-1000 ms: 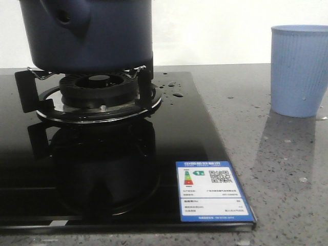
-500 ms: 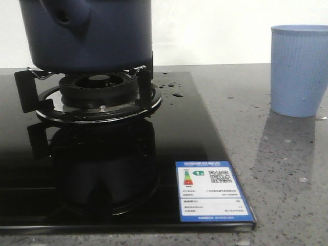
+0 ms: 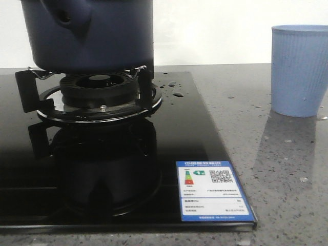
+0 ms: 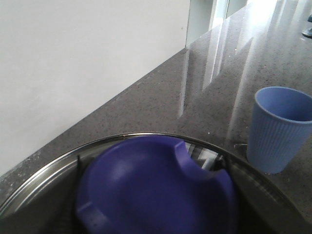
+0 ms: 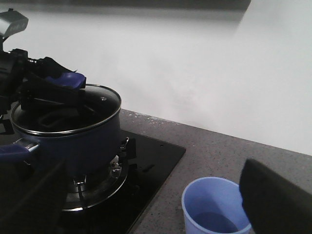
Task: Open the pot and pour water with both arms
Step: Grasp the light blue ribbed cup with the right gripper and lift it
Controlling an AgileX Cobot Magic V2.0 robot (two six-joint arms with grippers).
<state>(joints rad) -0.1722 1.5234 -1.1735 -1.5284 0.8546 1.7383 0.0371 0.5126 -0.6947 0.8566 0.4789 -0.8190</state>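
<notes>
Dark left gripper (image 5: pixel 56 80) low over the pot (image 5: pixel 73 131) lid (image 5: pixel 58 114)

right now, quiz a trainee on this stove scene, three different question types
1. True or false: the pot sits on the burner.
2. The cup stands: A) on the black hob B) on the grey counter C) inside the pot.
3. Fill in: the left gripper is at the pot's ____.

Key: 1 true. 2 B. 3 lid, still on the pot; its knob fills the left wrist view.
</notes>
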